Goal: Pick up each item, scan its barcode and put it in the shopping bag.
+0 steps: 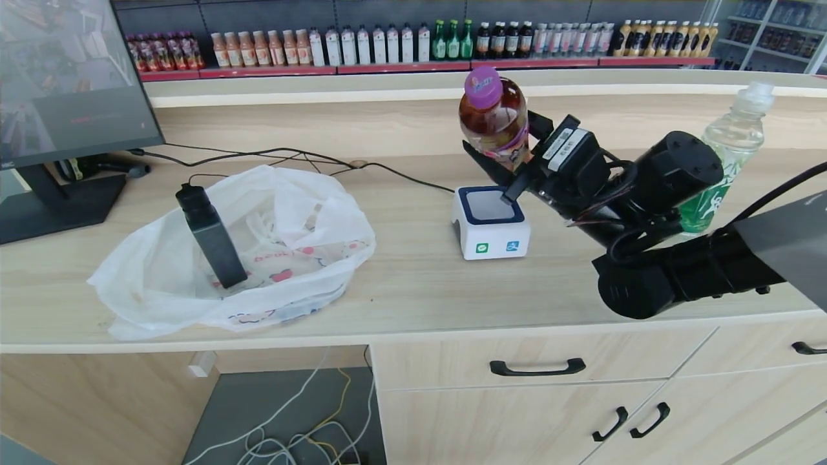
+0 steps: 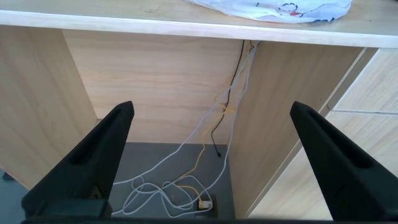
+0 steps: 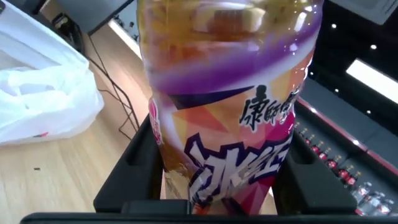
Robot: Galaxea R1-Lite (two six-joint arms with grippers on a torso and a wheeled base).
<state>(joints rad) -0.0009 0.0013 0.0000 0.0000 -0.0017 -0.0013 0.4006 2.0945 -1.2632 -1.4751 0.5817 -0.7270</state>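
Observation:
My right gripper [image 1: 501,169] is shut on a tea bottle [image 1: 493,117] with a purple cap and purple label, held tilted just above the white barcode scanner [image 1: 490,222] on the counter. In the right wrist view the tea bottle [image 3: 233,99] sits between the black fingers [image 3: 130,171]. The white shopping bag [image 1: 258,252] lies open at the left of the counter, with a dark upright item [image 1: 212,236] standing in it. A clear bottle with a green label [image 1: 723,161] stands at the right behind my arm. My left gripper [image 2: 214,165] hangs open below the counter edge, holding nothing.
A monitor on a stand [image 1: 61,97] occupies the far left corner. Cables [image 1: 291,158] run along the back of the counter to the scanner. Drawers with black handles [image 1: 536,369] lie below. Loose cables [image 2: 180,186] lie on the floor under the counter.

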